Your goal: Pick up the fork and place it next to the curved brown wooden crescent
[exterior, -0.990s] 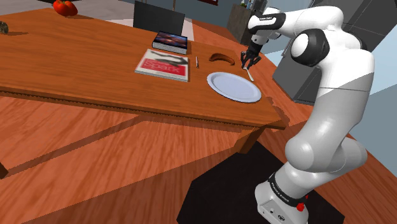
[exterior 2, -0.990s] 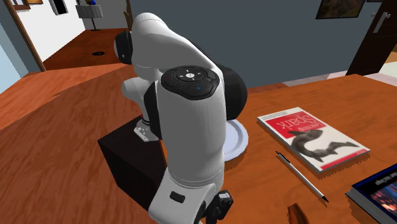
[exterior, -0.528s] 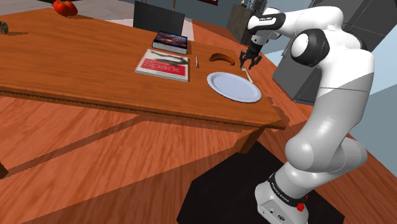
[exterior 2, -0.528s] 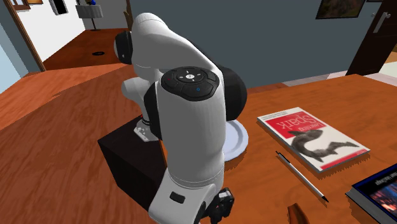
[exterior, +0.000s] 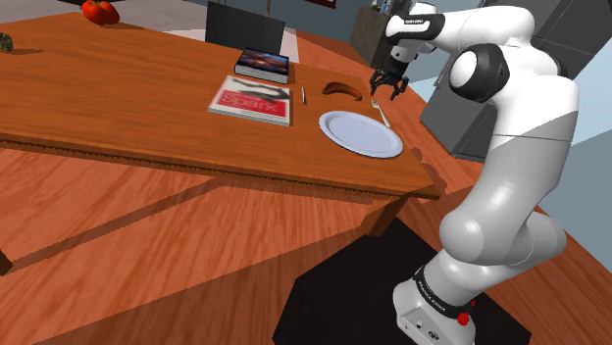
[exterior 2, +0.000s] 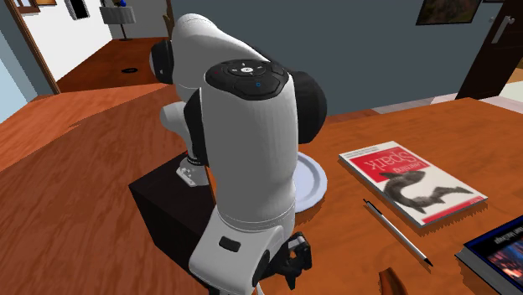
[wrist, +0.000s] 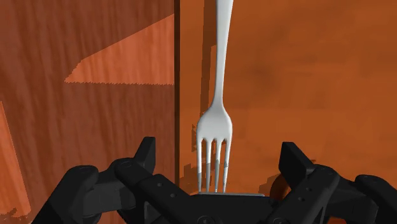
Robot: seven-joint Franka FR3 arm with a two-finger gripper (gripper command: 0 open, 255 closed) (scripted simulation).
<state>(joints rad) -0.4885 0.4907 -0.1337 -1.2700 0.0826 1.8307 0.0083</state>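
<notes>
- A black two-finger gripper (exterior: 384, 88) on a white robot arm is seen hovering above a brown wooden table (exterior: 147, 108), near its right-hand edge in the shoulder view.
- In the wrist view, the gripper (wrist: 217, 149) is shown with its fingers (wrist: 145, 156) spread wide apart, and nothing is clasped between them.
- A slender silver-white fork (exterior: 382, 115) is seen lying flat on the table, directly under the gripper and untouched by it.
- In the wrist view, the fork (wrist: 216, 121) is shown with its four tines pointing towards the gripper. The tines are centred in the gap between the two fingers, and the long handle runs straight away from the gripper.
- The table's edge is seen running alongside the fork's handle, just beside it.
- A curved brown wooden crescent (exterior: 341, 89) is seen on the table near the gripper, on the shoulder view's left of it and apart from the fork.
- A round white plate (exterior: 360, 134) is seen on the table just beside the fork, near the gripper.
- Beyond the crescent from the gripper, a thin pen (exterior: 303, 95) is laid next to a red and white book (exterior: 252, 101).
- A dark book with a colourful cover (exterior: 263, 65) lies past that one, well apart from the gripper.
</notes>
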